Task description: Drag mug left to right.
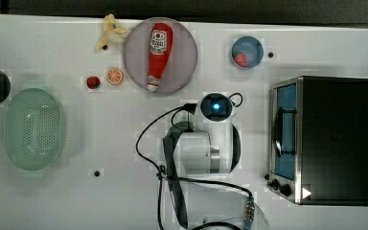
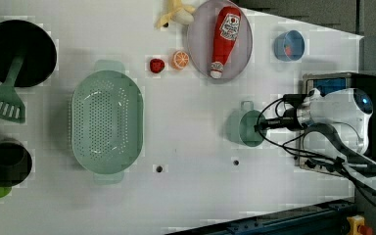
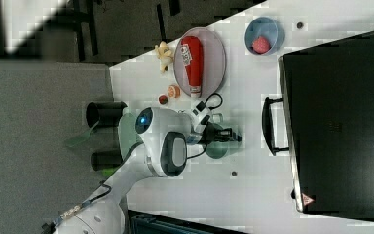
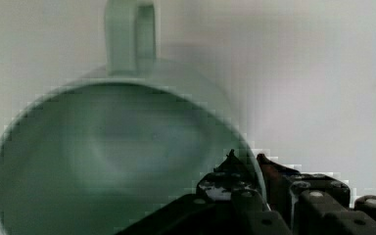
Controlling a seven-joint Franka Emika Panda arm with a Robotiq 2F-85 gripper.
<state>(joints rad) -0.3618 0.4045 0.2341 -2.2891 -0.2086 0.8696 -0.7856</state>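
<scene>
The pale green mug (image 2: 244, 128) stands upright on the white table, left of the toaster oven in the left view, its handle (image 2: 246, 105) pointing toward the plate. My gripper (image 2: 263, 126) comes in from the left view's right and is shut on the mug's rim. In the wrist view one black finger (image 4: 225, 178) is inside the mug (image 4: 112, 147) and the other finger (image 4: 276, 174) is outside the wall, with the gripper (image 4: 254, 164) straddling the rim. In the top view the arm covers most of the mug (image 1: 181, 127). In the right view the mug (image 3: 217, 150) sits under the gripper (image 3: 225, 136).
A toaster oven (image 2: 323, 85) stands close behind the arm. A grey plate (image 2: 196, 44) holds a ketchup bottle (image 2: 223, 39). Nearby lie a banana (image 2: 175, 13), an orange slice (image 2: 180, 59), a strawberry (image 2: 156, 65) and a blue bowl (image 2: 289, 45). A green colander (image 2: 106, 128) is at the left view's left.
</scene>
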